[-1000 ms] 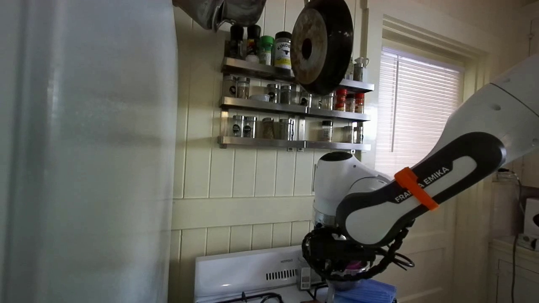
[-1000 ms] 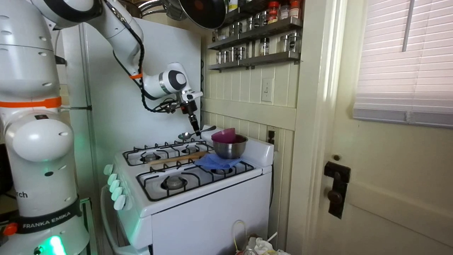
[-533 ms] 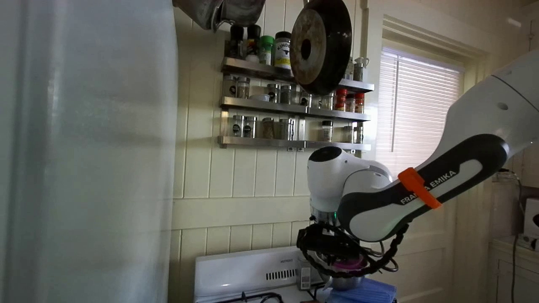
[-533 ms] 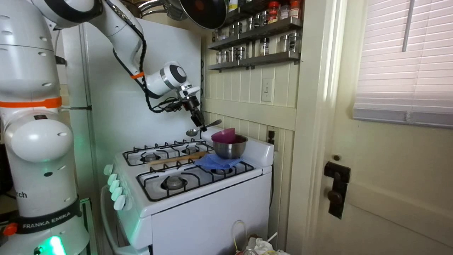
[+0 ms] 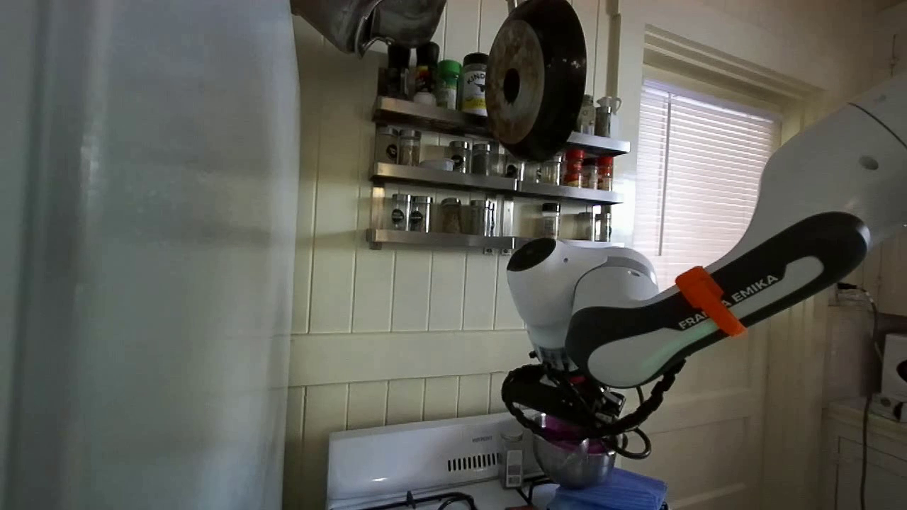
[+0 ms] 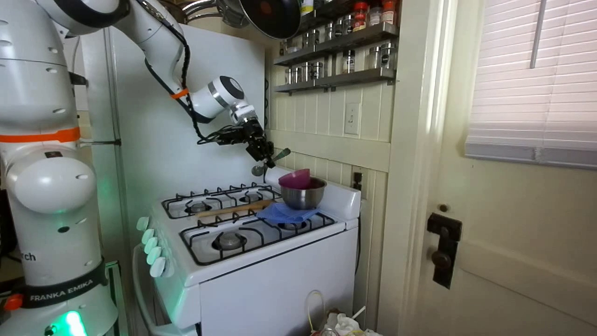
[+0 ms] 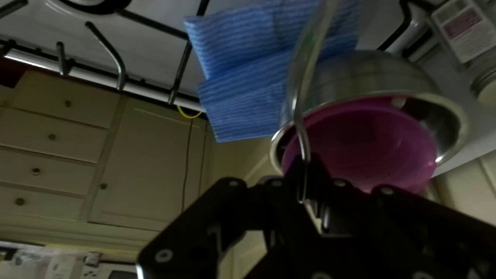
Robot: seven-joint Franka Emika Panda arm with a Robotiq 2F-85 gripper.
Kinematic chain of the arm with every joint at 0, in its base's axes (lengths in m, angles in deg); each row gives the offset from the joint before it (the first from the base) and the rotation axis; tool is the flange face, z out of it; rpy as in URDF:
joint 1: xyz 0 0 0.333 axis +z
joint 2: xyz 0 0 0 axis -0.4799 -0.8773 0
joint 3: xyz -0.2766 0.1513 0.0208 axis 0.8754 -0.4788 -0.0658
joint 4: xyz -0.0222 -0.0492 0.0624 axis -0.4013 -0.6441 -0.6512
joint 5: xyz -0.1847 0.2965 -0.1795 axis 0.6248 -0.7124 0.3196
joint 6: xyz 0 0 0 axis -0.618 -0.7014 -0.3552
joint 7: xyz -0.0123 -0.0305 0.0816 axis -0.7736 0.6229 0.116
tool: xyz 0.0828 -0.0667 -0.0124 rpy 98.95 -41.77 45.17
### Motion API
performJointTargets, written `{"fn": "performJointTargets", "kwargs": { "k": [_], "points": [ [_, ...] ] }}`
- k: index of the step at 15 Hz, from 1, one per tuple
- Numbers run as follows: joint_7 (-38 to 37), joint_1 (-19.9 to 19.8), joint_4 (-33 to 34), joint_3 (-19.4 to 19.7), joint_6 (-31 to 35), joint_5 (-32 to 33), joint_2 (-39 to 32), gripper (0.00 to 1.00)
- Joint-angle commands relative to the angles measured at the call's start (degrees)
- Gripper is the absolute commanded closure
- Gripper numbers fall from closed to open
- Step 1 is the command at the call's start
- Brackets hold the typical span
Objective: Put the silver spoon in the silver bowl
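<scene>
The silver spoon (image 6: 282, 154) is pinched in my gripper (image 6: 270, 164), its bowl end to one side of the fingers and its handle to the other. In the wrist view the spoon (image 7: 310, 58) runs up from the closed fingertips (image 7: 305, 174), slightly blurred. The silver bowl (image 6: 303, 199) stands upright on the stove's back corner, below and beyond the gripper. It also shows in the wrist view (image 7: 364, 73) and in an exterior view (image 5: 577, 469). A pink bowl (image 6: 296, 179) sits tilted inside it. The spoon is apart from both bowls in the exterior view.
A folded blue cloth (image 6: 284, 213) lies under the silver bowl on the stove grates (image 6: 210, 254). A wooden utensil (image 6: 228, 210) lies across the stove. A small bottle (image 7: 484, 89) stands near the bowl. A pan (image 5: 528, 81) hangs above, before spice shelves (image 5: 439, 241).
My gripper has carried the spoon rightward and slightly up in an exterior view. The wrist has tilted. The bowls and cloth have stayed put.
</scene>
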Motion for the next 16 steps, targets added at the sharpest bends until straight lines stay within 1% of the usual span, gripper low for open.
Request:
{"fn": "performJointTargets", "kwargs": {
  "k": [1,3,4,5,6,9,10,12,14,16],
  "points": [
    [-8.17,-0.08,0.13,-0.86,-9.12,2.17,2.53,0.99],
    [-11.07,-0.28,0.98,-0.86,-15.06,1.67,3.40,0.99],
    [-8.64,-0.30,1.80,-0.60,-17.97,-0.23,2.80,0.99],
    [-7.85,-0.11,1.16,-0.38,-13.93,0.66,2.39,0.94],
    [-7.86,-0.13,1.44,-0.36,-15.94,0.60,2.64,0.94],
    [-7.86,-0.16,1.58,-0.32,-16.85,0.60,2.69,0.94],
    [-9.17,-0.05,2.31,-1.15,-19.49,4.67,1.99,0.99],
    [-9.75,-0.26,3.16,-1.41,-22.23,11.54,2.37,0.99],
    [-8.65,-0.51,2.49,-0.90,-24.82,17.58,3.81,0.99],
    [-8.88,-0.94,1.83,-0.31,-27.49,23.37,3.61,0.99]
  ]
}}
